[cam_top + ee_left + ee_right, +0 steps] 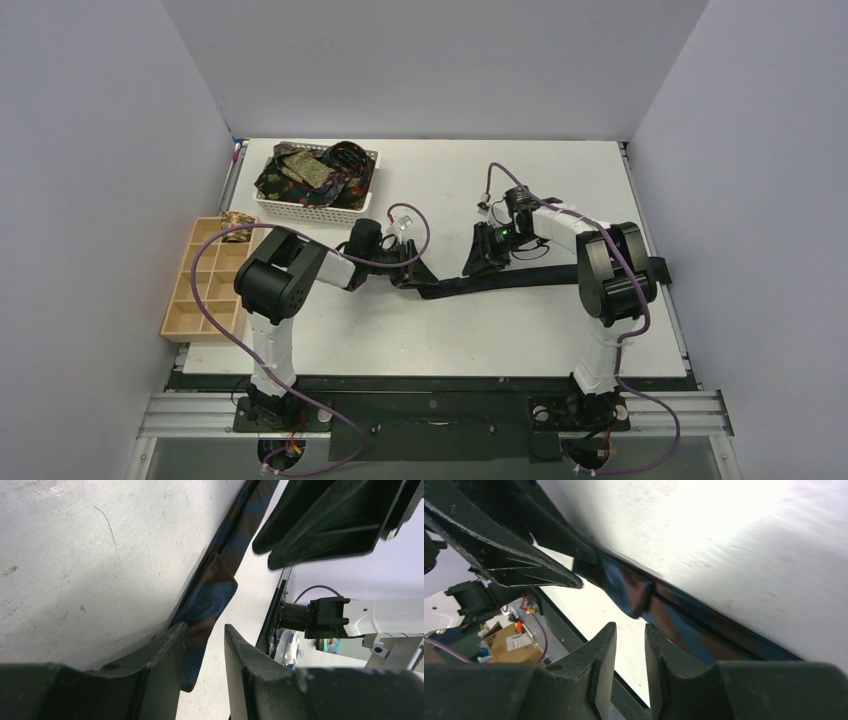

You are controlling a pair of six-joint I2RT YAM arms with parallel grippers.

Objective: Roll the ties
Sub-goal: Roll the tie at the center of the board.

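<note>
A dark tie (540, 277) with blue and brown stripes lies stretched across the table's middle. Its folded narrow end (212, 597) lies just in front of my left gripper (206, 630), whose jaws stand slightly apart, with the fabric passing by the left finger (167, 647). In the top view the left gripper (408, 275) is at the tie's left end. My right gripper (478, 262) hovers close beside it. In the right wrist view the right gripper (630, 627) is narrowly open and empty, with the tie (634, 587) just beyond its tips. A small rolled patterned tie (237, 222) sits in the tray.
A white lattice basket (372, 160) at the back left holds several patterned ties. A pale wooden compartment tray (205, 300) lies at the left edge. The two grippers are close together over the tie; the left gripper (499, 545) fills the upper left of the right wrist view.
</note>
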